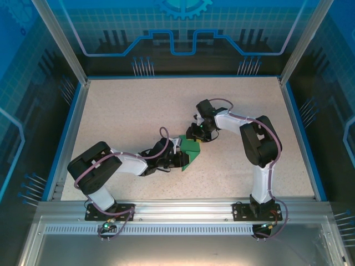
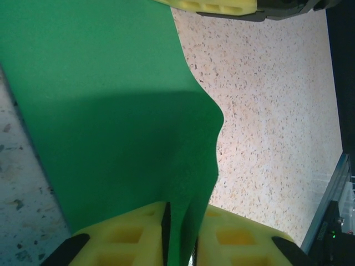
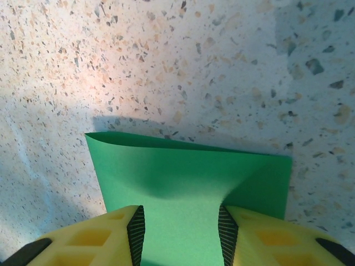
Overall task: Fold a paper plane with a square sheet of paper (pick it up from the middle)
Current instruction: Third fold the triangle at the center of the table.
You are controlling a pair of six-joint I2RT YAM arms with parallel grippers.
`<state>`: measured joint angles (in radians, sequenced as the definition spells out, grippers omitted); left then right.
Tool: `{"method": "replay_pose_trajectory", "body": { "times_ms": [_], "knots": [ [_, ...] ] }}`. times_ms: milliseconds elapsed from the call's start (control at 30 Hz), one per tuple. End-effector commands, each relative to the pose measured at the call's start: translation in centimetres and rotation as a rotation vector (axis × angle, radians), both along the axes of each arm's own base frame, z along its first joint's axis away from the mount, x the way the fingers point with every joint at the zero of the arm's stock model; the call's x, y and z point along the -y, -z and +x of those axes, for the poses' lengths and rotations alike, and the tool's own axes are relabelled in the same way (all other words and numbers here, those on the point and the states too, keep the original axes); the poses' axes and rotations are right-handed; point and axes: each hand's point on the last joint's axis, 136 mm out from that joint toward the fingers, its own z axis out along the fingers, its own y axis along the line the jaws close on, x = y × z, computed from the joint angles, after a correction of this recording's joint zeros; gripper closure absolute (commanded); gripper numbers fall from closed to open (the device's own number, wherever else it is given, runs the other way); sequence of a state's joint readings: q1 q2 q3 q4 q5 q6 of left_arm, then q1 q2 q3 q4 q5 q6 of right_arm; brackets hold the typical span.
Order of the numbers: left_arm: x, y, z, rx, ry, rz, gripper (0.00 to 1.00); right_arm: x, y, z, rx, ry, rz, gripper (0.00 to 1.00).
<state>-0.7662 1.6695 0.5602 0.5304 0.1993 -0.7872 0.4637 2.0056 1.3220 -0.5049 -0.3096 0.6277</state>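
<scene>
Creased green paper sheet (image 1: 191, 149) spans both arms: left pincer (image 2: 180, 224) close-set around its near end, grip unclear; right pincer (image 3: 180, 224) part-open, astride its far end.

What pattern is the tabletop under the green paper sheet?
Speckled beige tabletop, dark and orange flecks; clearest in the right wrist view.

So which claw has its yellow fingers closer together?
The left claw: its fingers almost meet around the green paper. The right claw has its fingers wide apart, with paper lying between them.
</scene>
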Motion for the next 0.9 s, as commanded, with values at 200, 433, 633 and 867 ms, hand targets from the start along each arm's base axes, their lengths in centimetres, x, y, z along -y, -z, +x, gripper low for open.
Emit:
{"method": "replay_pose_trajectory", "body": {
  "times_ms": [200, 433, 633, 867],
  "knots": [
    [-1.0, 0.2, 0.0, 0.011, -0.069, 0.023, 0.8, 0.5, 1.2, -0.4, -0.052, 0.019, 0.013, 0.58],
    [-1.7, 1.0, -0.3, 0.016, -0.126, 0.093, 0.84, 0.4, 0.7, -0.3, -0.044, 0.019, 0.027, 0.58],
    [-1.9, 1.6, -0.5, 0.013, -0.127, 0.15, 0.85, -0.7, -2.5, 0.2, 0.029, 0.001, 0.111, 0.58],
    [-1.3, 0.8, -0.3, 0.037, -0.085, 0.168, 0.86, 0.0, -4.2, -0.6, 0.087, -0.015, 0.112, 0.58]
  ]
}}
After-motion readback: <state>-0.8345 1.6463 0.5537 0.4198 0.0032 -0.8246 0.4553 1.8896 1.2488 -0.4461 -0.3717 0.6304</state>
